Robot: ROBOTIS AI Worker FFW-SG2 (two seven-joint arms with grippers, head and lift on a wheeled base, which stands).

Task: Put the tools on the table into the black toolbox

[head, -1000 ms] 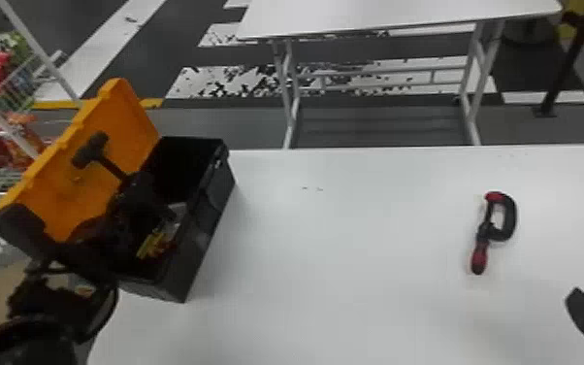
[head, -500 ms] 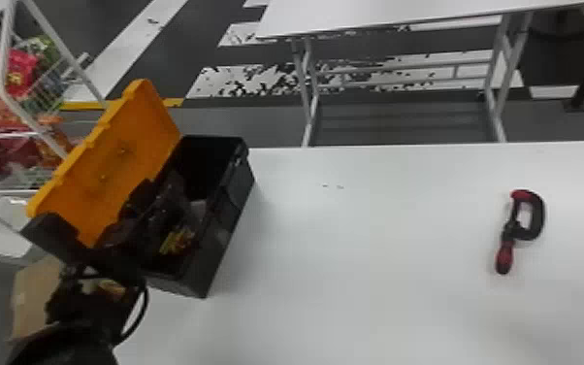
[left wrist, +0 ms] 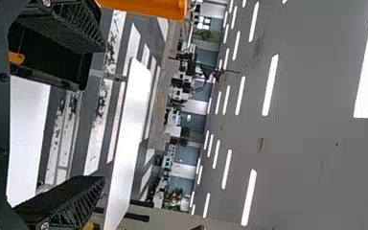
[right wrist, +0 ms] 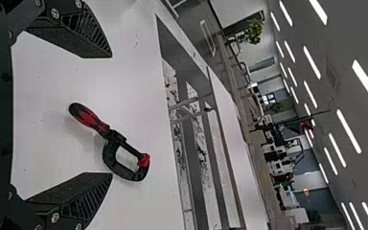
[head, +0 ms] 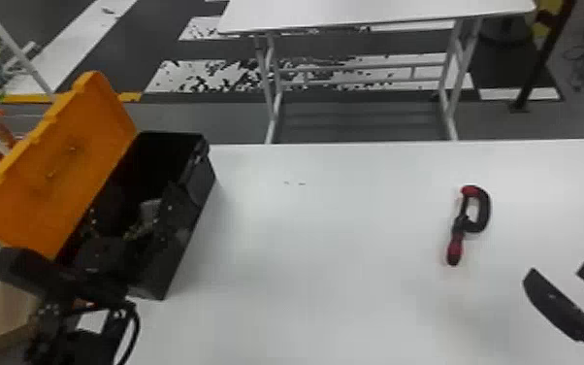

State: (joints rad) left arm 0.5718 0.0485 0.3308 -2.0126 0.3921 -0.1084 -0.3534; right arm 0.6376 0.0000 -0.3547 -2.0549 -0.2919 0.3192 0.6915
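Evidently the step in hand is the pick-up of the clamp [head: 484,213], a red-and-black tool lying flat on the right part of the desk [head: 344,272], with its handle toward the robot. The right claw [right wrist: 111,115] is released, its two fingers wide apart; it waits just short of the clamp and touches nothing. Over on the left, the black toolbox [head: 179,247] stands with its orange lid [head: 63,170] swung up, and some things lie inside, too dark to name. The left claw [left wrist: 105,114] is beside that box, spread as well and holding nothing.

The next move, I'd judge, calls for the right claw to come forward and a little left, sink close to the desk, and shut across the handle or the narrow part by the frame — a grip too far out on the handle might let the heavier frame swing. After that comes a lift and a long carry leftward to the box. The left claw would probably need to clear the opening first — otherwise the two arms may crowd each other there.
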